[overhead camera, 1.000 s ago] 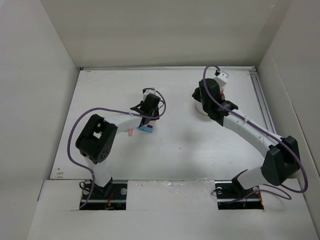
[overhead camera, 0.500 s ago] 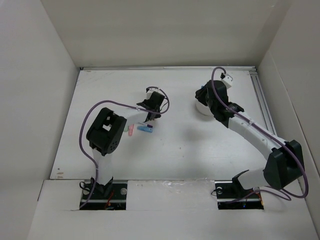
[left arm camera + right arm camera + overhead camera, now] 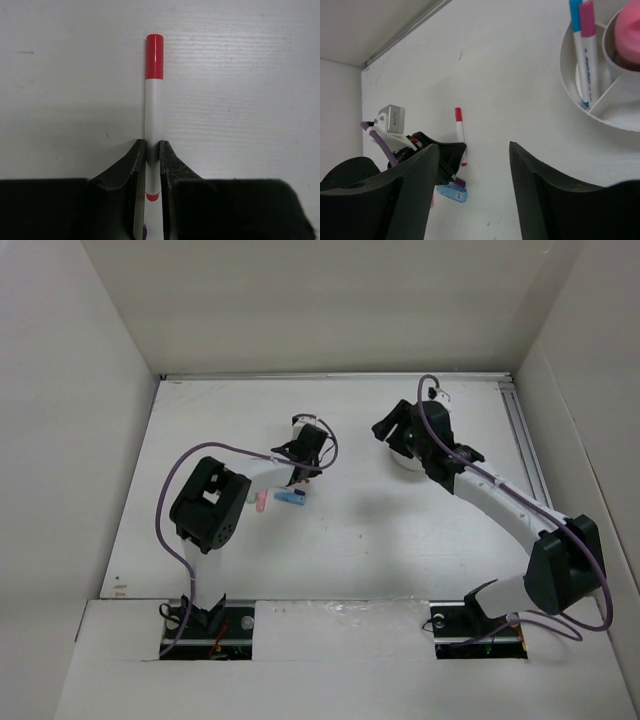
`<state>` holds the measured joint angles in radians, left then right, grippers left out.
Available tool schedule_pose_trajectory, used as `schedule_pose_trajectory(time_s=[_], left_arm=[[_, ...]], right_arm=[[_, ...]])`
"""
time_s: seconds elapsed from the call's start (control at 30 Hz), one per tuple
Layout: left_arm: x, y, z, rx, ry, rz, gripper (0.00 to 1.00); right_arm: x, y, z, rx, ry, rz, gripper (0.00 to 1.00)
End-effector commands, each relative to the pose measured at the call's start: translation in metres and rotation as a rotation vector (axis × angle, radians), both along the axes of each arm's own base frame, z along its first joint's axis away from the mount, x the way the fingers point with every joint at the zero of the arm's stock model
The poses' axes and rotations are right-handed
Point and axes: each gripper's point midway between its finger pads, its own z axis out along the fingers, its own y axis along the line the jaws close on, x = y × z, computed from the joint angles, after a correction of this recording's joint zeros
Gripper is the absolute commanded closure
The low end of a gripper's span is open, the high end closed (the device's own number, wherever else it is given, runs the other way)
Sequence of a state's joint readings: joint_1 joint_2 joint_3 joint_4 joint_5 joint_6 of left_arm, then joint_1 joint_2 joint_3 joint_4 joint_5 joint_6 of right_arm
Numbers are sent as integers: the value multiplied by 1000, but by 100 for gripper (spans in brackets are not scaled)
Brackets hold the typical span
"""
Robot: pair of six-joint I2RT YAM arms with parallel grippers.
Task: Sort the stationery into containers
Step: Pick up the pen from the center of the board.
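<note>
Left wrist: marker (image 3: 153, 107) gripped inside left pincer (image 3: 152, 150).

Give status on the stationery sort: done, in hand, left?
Done: a blue-capped white marker and a pink-capped white marker lie in one compartment of the round white divided plastic tub. In hand: the left pincer is shut on a red-capped white marker, not yet at the tub. Left: that marker, plus a small blue piece and a small pink piece outside it. The right pincer is open.
</note>
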<state>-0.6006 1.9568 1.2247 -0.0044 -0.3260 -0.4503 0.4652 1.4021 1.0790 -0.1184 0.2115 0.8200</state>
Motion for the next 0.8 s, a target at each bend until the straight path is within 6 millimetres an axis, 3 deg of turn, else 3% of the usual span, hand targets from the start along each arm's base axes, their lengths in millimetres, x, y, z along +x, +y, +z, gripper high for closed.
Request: schedule_pose_trajectory(time_s=[0.0, 0.03, 0.13, 0.17, 0.27, 0.53, 0.63, 0.77], left_arm=[[-9, -11, 44, -104, -65, -52, 100], [-13, -14, 63, -150, -114, -82, 100], [-27, -28, 86, -254, -159, -188, 100], [-32, -33, 105, -301, -195, -220, 100], [-52, -49, 126, -409, -227, -348, 100], [-88, -77, 152, -587, -262, -571, 100], [-95, -80, 155, -610, -260, -609, 100], [-100, -80, 167, -628, -293, -629, 100]], right_arm=[[4, 25, 15, 56, -29, 107, 34], [-1, 32, 15, 72, -20, 149, 32], [-4, 49, 19, 93, -22, 227, 26], [-8, 56, 22, 113, -23, 271, 24], [-18, 74, 25, 151, -25, 368, 23], [-26, 112, 10, 157, 24, 471, 20], [-23, 117, 10, 161, 28, 468, 20], [-14, 121, -11, 147, 69, 430, 27]])
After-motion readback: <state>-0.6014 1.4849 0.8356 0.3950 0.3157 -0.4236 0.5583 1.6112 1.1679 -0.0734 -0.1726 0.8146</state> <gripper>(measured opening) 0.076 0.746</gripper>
